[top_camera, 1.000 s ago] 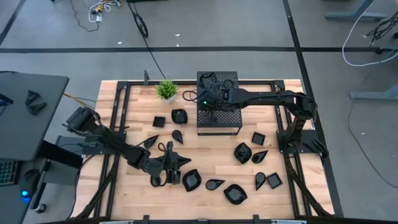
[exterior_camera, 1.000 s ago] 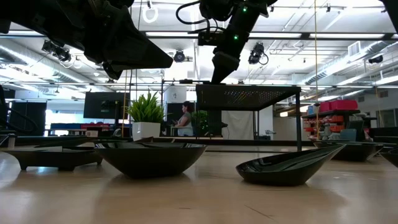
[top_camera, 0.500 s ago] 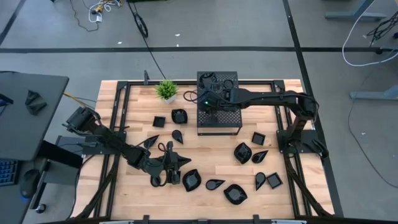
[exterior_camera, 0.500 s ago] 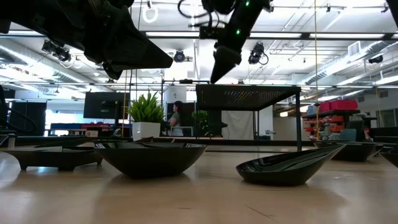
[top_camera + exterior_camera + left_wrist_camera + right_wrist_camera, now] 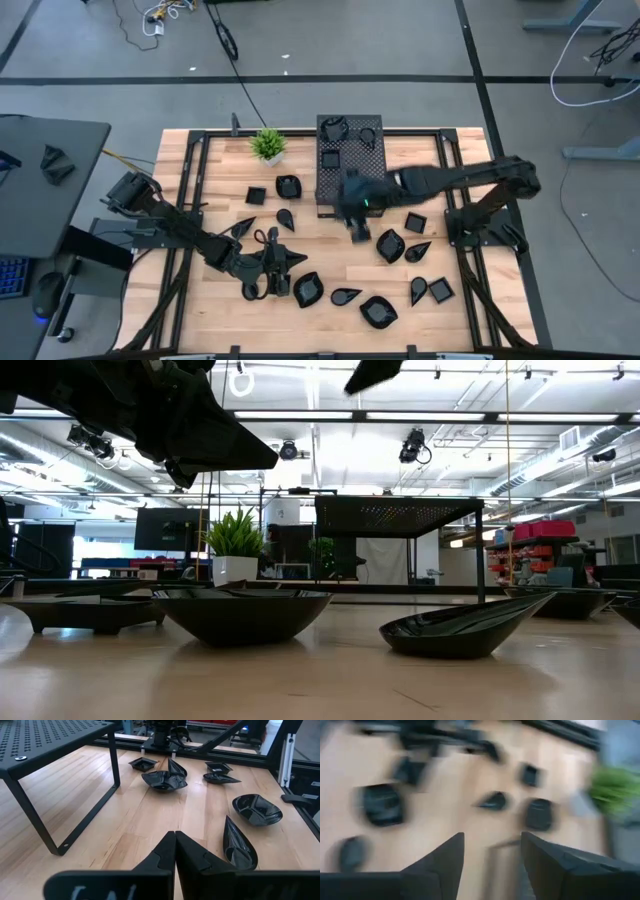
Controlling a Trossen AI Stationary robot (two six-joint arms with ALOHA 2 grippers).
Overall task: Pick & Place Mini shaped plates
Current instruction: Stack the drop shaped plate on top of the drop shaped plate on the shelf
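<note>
- The right gripper hangs above the desk just off the near edge of the large black perforated metal box. In its own wrist view its jaws stand apart with nothing between them, so it is empty.
- Three small glossy black plates lie on top of the box, at its far end. The rest of the small dishes are scattered over the wooden desk, most of them on the near half.
- The relation that matters: the closest loose dish is a rounded leaf-shaped plate, lying just beside the right gripper on the side toward the right arm's base and a little nearer the desk's front edge. A small square plate and a teardrop plate sit just beyond it.
- That leaf plate's long axis appears to run diagonally across the desk, though I cannot tell this firmly from above. My judgement is that the open jaws would do best to straddle a raised rim across the short way.
- The left gripper waits low over the front left of the desk with its jaws pressed together and holding nothing; a teardrop dish lies just beside it.
- The right arm is the nearer one to the cluster by the box, so the next pick looks like its job.
- A small green potted plant stands at the far edge, well apart from both grippers.
</note>
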